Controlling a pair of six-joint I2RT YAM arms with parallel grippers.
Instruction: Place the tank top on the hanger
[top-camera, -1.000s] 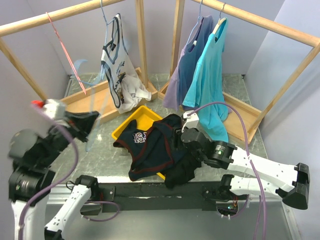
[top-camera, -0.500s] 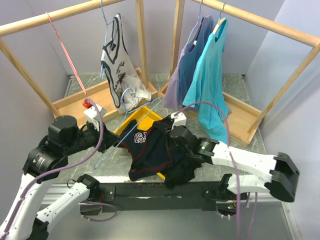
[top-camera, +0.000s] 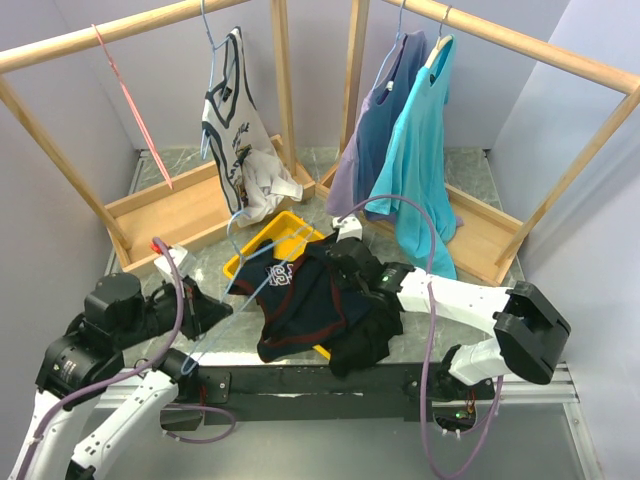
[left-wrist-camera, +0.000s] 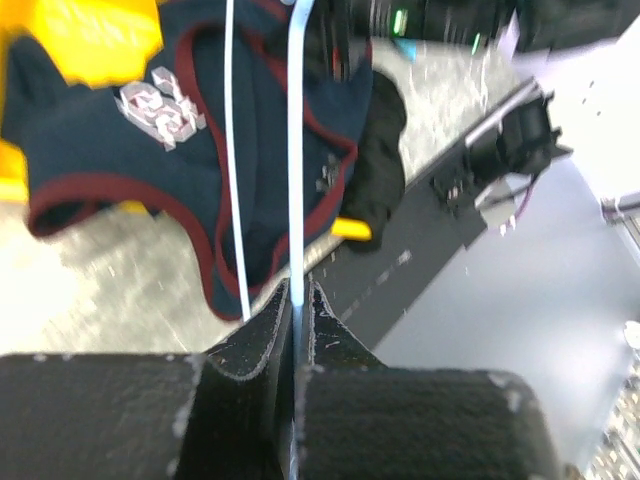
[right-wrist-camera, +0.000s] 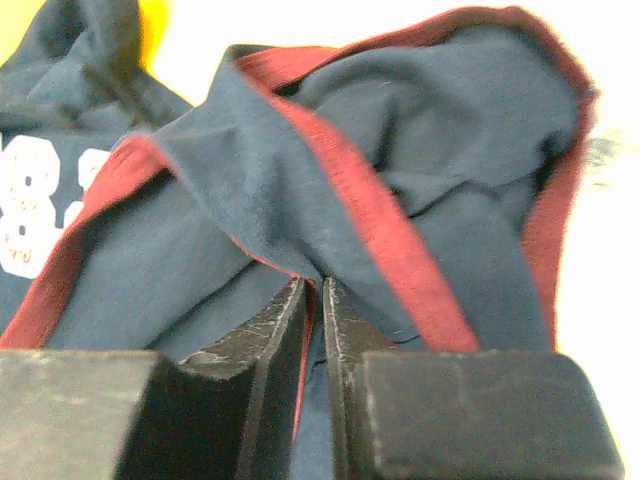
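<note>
The soft navy tank top (top-camera: 300, 305), ribbed maroon at its edges, is lying crumpled across the yellow bin (top-camera: 280, 228) on the marbled table (top-camera: 478, 172). The wrist views are showing the grips: the right gripper (right-wrist-camera: 312, 292) is pinching the trim, and the left gripper (left-wrist-camera: 296, 292) is clamping the thin light-blue wire hanger (left-wrist-camera: 295, 150) over the top's white lettering.
</note>
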